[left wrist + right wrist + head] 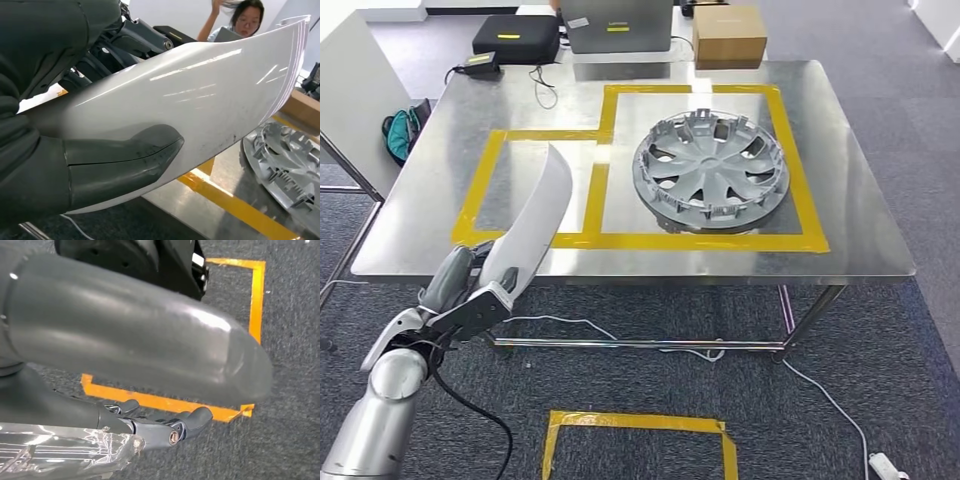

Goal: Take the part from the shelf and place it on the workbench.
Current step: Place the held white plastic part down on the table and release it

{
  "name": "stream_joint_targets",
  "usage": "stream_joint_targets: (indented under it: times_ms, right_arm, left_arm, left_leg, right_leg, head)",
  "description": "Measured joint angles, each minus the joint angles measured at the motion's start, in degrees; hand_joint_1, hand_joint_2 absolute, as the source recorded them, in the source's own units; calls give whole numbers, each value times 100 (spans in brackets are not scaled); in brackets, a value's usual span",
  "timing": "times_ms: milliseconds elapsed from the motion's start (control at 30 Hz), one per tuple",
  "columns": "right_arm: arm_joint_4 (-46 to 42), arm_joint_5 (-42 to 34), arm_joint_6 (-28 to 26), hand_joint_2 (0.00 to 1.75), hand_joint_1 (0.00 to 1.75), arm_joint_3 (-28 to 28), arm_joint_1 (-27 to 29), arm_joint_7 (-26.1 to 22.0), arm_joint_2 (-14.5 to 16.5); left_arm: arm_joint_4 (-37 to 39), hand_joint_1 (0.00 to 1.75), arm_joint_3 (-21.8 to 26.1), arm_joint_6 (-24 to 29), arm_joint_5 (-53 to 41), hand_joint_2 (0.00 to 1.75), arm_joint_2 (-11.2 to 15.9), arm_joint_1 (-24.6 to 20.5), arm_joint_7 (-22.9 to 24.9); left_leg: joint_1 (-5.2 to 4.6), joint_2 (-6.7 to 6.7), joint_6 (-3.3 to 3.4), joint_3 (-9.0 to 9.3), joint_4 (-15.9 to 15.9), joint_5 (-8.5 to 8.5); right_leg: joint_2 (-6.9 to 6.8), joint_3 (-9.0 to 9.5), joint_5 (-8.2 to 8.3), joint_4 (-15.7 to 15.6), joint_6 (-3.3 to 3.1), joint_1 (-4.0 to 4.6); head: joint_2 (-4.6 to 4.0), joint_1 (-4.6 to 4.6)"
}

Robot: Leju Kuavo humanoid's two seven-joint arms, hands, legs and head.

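the left robot hand (475, 290) grips the curved white plastic panel (535, 215) over the near edge of the steel table (418, 215), so it should carry it forward and lower it flat inside the yellow-taped square (482, 185), short of the silver hubcap (710, 168), while the right robot hand (166, 427) hangs empty with fingers apart.

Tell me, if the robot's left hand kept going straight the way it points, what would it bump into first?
Probably the metal workbench. The left hand sits just before its near edge, holding the white curved part, which leans over the smaller yellow-taped box. The part would likely reach the tabletop there first, though depth is hard to judge.
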Motion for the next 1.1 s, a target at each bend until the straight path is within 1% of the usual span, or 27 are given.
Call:
stream_joint_targets:
  times_ms: [33, 67, 133, 167, 200, 233, 267, 333, 367, 400, 433, 500, 533, 567, 600, 667, 700, 733, 833, 867, 900, 933, 967, 1000, 1033, 1067, 1100]
  right_arm:
    - [15, 13, -3, 0, 0, -7, 0, -7, -1]
    - [26, 21, -5, 0, 0, -12, 1, -10, -1]
    - [40, 32, -10, 0, 0, -23, 1, -14, -2]
    - [44, 37, -12, 0, 0, -31, -5, -16, -3]
    - [47, 45, -14, 0, 0, -38, -10, -19, -5]
    - [49, 52, -14, 0, 0, -45, -15, -21, -7]
    - [51, 59, -14, 0, 0, -49, -20, -24, -8]
    - [55, 73, -16, 0, 0, -52, -24, -28, -14]
    - [58, 84, -19, 0, 0, -54, -31, -31, -17]
    - [64, 97, -21, 0, 0, -54, -40, -34, -20]
    - [73, 109, -25, 0, 0, -55, -47, -38, -21]
    - [96, 133, -34, 0, 0, -58, -51, -43, -22]
    - [107, 141, -39, 0, 0, -61, -47, -45, -23]
    - [118, 149, -43, 0, 0, -62, -43, -46, -25]
    - [127, 153, -45, 0, 0, -63, -38, -48, -27]
    - [144, 159, -47, 0, 0, -74, -31, -51, -32]
    - [151, 159, -47, 0, 0, -83, -32, -52, -34]
    - [158, 159, -47, 0, 0, -91, -34, -54, -35]
    - [173, 159, -47, 0, 0, -99, -40, -58, -35]
    - [177, 161, -50, 0, 0, -101, -42, -60, -38]
    - [181, 166, -55, 0, 0, -104, -48, -63, -42]
    - [185, 177, -61, 0, 0, -110, -55, -67, -47]
    - [189, 193, -67, 0, 0, -119, -61, -70, -51]
    - [197, 210, -71, 0, 0, -129, -66, -73, -53]
    - [208, 226, -74, 0, 0, -137, -67, -76, -53]
    - [220, 236, -76, 0, 0, -143, -69, -81, -53]
    - [232, 244, -79, 0, 0, -146, -75, -90, -53]
  left_arm:
    - [17, 175, -1, -1, -5, 175, 7, 12, 3]
    - [29, 175, -2, -2, -9, 175, 11, 19, 3]
    - [34, 175, -3, -3, -18, 175, 18, 18, 3]
    - [36, 175, -3, -3, -22, 175, 21, 9, 3]
    - [39, 175, -4, -4, -30, 175, 24, 4, 4]
    - [44, 175, -4, -5, -37, 175, 25, 0, 7]
    - [47, 175, -6, -6, -45, 175, 25, -5, 8]
    - [52, 175, -13, -8, -56, 175, 24, -7, 12]
    - [53, 175, -16, -9, -62, 175, 26, -15, 14]
    - [53, 175, -24, -10, -70, 175, 28, -24, 15]
    - [56, 175, -34, -11, -79, 175, 32, -33, 16]
    - [70, 175, -56, -17, -97, 175, 34, -39, 22]
    - [80, 175, -63, -20, -100, 175, 34, -36, 30]
    - [89, 175, -65, -22, -102, 175, 34, -35, 43]
    - [95, 175, -67, -22, -103, 175, 35, -36, 56]
    - [104, 175, -73, -25, -103, 175, 35, -45, 77]
    - [108, 175, -77, -28, -103, 175, 34, -55, 81]
    - [112, 175, -81, -32, -104, 175, 34, -65, 85]
    - [117, 175, -84, -36, -105, 175, 35, -94, 85]
    - [117, 175, -86, -35, -104, 175, 32, -105, 83]
    - [118, 175, -89, -36, -104, 175, 31, -114, 81]
    - [121, 175, -92, -36, -105, 175, 31, -117, 82]
    - [127, 175, -95, -36, -107, 175, 32, -116, 84]
    - [136, 175, -96, -36, -112, 175, 37, -110, 87]
    - [146, 175, -96, -37, -117, 175, 39, -103, 93]
    - [157, 175, -97, -37, -128, 175, 41, -100, 97]
    - [164, 175, -97, -38, -139, 175, 43, -100, 101]
  left_leg:
    - [4, 0, 0, -138, 114, 65]
    - [8, 0, 4, -175, 33, 232]
    - [20, 3, 10, 12, -610, 762]
    - [23, 1, 19, 149, -966, 920]
    - [23, -2, 38, 252, -1215, 995]
    - [22, -6, 66, 304, -1336, 976]
    - [17, -13, 107, 331, -1376, 918]
    - [28, -20, 189, 376, -1372, 880]
    - [32, -21, 228, 413, -1374, 858]
    - [33, -21, 261, 454, -1375, 838]
    - [27, -20, 287, 486, -1376, 807]
    - [13, -20, 311, 557, -1375, 735]
    - [7, -23, 313, 610, -1375, 688]
    - [2, -25, 311, 680, -1375, 637]
    - [0, -27, 305, 761, -1375, 580]
    - [-7, -30, 277, 904, -1375, 457]
    - [-14, -33, 250, 954, -1383, 403]
    - [-19, -36, 219, 991, -1399, 365]
    - [-25, -37, 111, 1060, -1377, 370]
    - [-25, -34, 82, 994, -1228, 393]
    - [-22, -30, 58, 843, -969, 383]
    - [-17, -27, 35, 617, -618, 321]
    - [-12, -25, 15, 361, -256, 188]
    - [-8, -25, -1, 128, 20, 17]
    - [-5, -25, -10, -39, 153, -114]
    - [-5, -25, -13, -122, 117, -127]
    - [-4, -25, -11, -121, -79, 14]
  right_leg:
    - [6, 43, -38, 0, 2, -4]
    - [13, 97, -78, 0, 11, -10]
    - [24, 202, -166, -1, 55, -20]
    - [32, 246, -220, 7, 90, -13]
    - [36, 264, -262, -2, 126, -4]
    - [40, 289, -284, -1, 164, 8]
    - [41, 329, -299, -3, 199, 17]
    - [22, 356, -334, 33, 257, 11]
    - [6, 293, -398, 158, 279, 8]
    - [-10, 158, -494, 402, 298, 4]
    - [-23, -54, -622, 765, 311, 5]
    - [-27, -547, -870, 1474, 320, 7]
    - [-27, -714, -907, 1622, 315, 11]
    - [-27, -774, -833, 1549, 302, 15]
    - [-27, -741, -643, 1287, 282, 20]
    - [-32, -557, -73, 554, 230, 35]
    - [-34, -474, 110, 302, 202, 47]
    - [-35, -424, 217, 163, 172, 59]
    - [-28, -307, 224, 88, 77, 55]
    - [-25, -257, 216, 64, 48, 41]
    - [-21, -205, 199, 46, 24, 26]
    - [-18, -161, 166, 33, 6, 19]
    - [-15, -121, 125, 28, -10, 16]
    - [-10, -77, 79, 28, -17, 15]
    - [-3, -24, 30, 28, -19, 14]
    - [4, 39, -19, 28, -18, 13]
    - [9, 110, -70, 28, -11, 11]
  head:
    - [0, -2]
    - [0, -5]
    - [0, -7]
    - [0, -14]
    - [0, -14]
    - [0, -20]
    - [0, -17]
    - [0, -5]
    - [0, 9]
    - [0, 19]
    - [0, 32]
    - [0, 47]
    - [0, 51]
    - [0, 52]
    - [0, 53]
    - [0, 54]
    - [0, 52]
    - [0, 51]
    - [0, 46]
    - [0, 37]
    - [0, 31]
    - [0, 24]
    - [0, 17]
    - [0, 19]
    - [0, 16]
    - [0, 17]
    - [0, 17]
